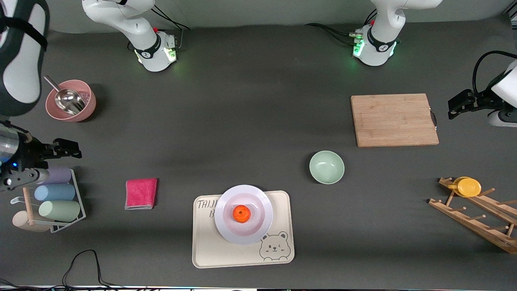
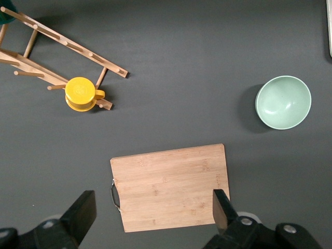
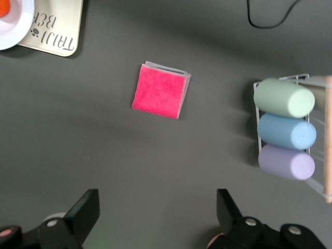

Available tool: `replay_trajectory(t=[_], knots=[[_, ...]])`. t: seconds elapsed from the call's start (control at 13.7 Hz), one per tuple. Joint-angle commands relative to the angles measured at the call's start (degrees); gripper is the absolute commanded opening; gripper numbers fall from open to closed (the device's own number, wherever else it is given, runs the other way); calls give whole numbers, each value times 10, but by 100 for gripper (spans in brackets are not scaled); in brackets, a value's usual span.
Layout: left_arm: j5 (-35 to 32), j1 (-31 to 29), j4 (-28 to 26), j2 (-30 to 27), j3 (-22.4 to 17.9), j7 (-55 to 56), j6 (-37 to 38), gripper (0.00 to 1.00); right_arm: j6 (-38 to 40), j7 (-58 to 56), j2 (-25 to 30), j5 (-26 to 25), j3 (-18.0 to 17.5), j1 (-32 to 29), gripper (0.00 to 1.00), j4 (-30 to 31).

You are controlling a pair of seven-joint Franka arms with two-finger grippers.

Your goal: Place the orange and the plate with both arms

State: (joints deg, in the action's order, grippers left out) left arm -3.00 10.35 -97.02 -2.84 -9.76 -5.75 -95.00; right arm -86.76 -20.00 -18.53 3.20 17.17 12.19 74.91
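Note:
The small orange (image 1: 241,213) sits in the middle of the pale plate (image 1: 264,206). The plate rests on the cream bear tray (image 1: 210,250) near the front camera. The right wrist view catches a corner of the plate (image 3: 15,26), the orange (image 3: 3,6) and the tray (image 3: 57,31). My left gripper (image 1: 453,106) hangs open and empty at the left arm's end of the table. In its wrist view the left gripper (image 2: 153,210) is above the cutting board's edge. My right gripper (image 1: 74,148) is open and empty above the cup rack's end, and its wrist view looks down on the pink cloth and the cup rack.
A wooden cutting board (image 1: 394,120) and a mint-green bowl (image 1: 326,167) lie toward the left arm's end. A wooden rack (image 1: 476,214) with a yellow cup (image 1: 468,186) is there too. A pink cloth (image 1: 140,193), a cup rack (image 1: 56,198) and a pink bowl (image 1: 87,109) holding a scoop lie toward the right arm's end.

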Motion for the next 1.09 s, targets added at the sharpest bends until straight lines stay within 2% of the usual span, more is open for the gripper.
replay_trajectory(t=[0.0,0.22,0.36,0.73,1.02], knots=[[-5,3,9,-1,-3,0,14,100,-54,54,120,-43,-104,-69,100,144],[-7,3,9,-1,-3,-2,13,100,-59,57,144,-45,-135,-99,100,166],[-7,3,9,-1,-3,-3,13,100,-47,67,145,-64,-135,-96,100,152],[-8,3,9,-1,-3,-2,15,100,-26,92,149,-60,-131,-96,100,147],[4,4,20,-4,-1,1,62,100,-17,105,152,-59,-130,-96,100,146]])
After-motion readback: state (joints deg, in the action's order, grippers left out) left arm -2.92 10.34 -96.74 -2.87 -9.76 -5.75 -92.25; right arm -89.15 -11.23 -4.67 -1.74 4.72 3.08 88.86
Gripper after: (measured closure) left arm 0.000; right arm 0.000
